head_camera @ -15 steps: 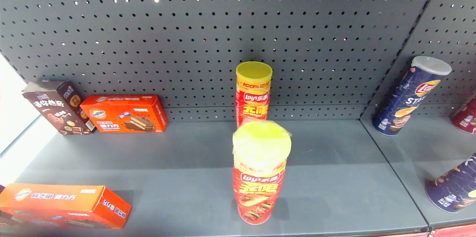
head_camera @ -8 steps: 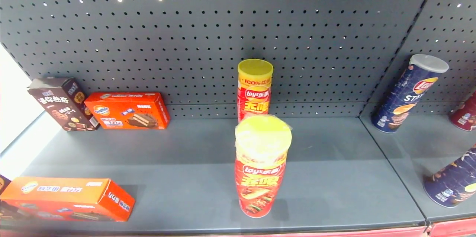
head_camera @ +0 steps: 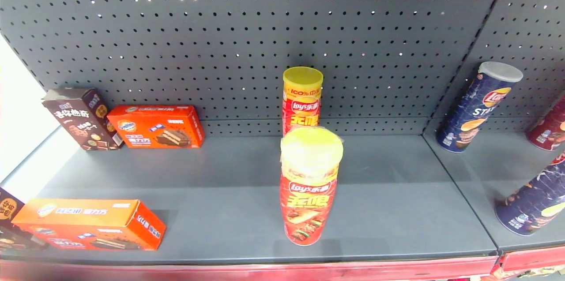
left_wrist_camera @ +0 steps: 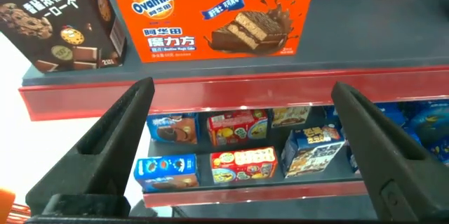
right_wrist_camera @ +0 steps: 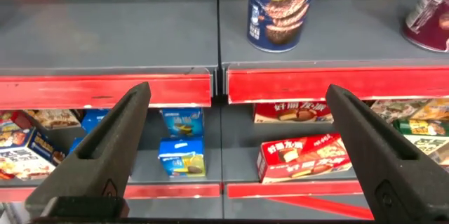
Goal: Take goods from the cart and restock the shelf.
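Note:
Two red chip cans with yellow lids stand on the grey shelf (head_camera: 397, 201), one near the front (head_camera: 309, 188) and one at the pegboard back (head_camera: 302, 100). An orange wafer box (head_camera: 92, 223) lies at the front left. My left gripper (left_wrist_camera: 242, 94) hangs open and empty below the shelf's red front edge (left_wrist_camera: 84, 101), facing that orange wafer box (left_wrist_camera: 210, 13) and a dark cookie box (left_wrist_camera: 56, 20). My right gripper (right_wrist_camera: 238, 90) is open and empty too, in front of a blue chip can (right_wrist_camera: 280, 6).
At the back left stand a second orange box (head_camera: 156, 125) and a dark brown box (head_camera: 81, 118). The right bay holds blue cans (head_camera: 479, 106) (head_camera: 529, 206) and a dark red can (head_camera: 549, 129). Lower shelves carry several small boxes (left_wrist_camera: 238, 154) (right_wrist_camera: 309, 157).
The whole head picture has shifted: the shelf's red front edge now shows at the bottom. The goods on the shelf stay where they were.

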Motion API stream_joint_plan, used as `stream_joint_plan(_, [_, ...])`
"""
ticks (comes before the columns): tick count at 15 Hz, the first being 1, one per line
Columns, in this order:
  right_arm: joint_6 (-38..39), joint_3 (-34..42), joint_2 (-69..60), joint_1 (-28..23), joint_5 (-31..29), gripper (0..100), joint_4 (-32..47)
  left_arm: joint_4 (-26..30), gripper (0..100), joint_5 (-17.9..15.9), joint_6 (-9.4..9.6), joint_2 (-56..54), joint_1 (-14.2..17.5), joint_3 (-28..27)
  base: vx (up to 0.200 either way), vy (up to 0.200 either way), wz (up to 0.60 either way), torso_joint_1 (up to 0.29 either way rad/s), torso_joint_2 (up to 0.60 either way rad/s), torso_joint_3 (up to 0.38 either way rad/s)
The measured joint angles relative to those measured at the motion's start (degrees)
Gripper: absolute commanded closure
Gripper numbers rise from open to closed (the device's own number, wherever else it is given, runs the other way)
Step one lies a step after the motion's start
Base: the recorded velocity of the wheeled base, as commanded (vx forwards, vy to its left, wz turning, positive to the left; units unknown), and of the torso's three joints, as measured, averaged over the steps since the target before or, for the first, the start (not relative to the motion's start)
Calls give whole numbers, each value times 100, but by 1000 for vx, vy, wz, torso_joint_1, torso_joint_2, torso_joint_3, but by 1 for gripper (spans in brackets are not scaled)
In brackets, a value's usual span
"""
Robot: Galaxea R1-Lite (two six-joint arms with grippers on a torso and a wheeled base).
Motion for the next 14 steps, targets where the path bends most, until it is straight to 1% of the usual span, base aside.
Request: stream_joint_plan(14, [-5, 0, 2, 0, 0, 0, 0, 0, 0, 9, 10, -7, 0, 0, 0, 0, 0, 0, 0, 0])
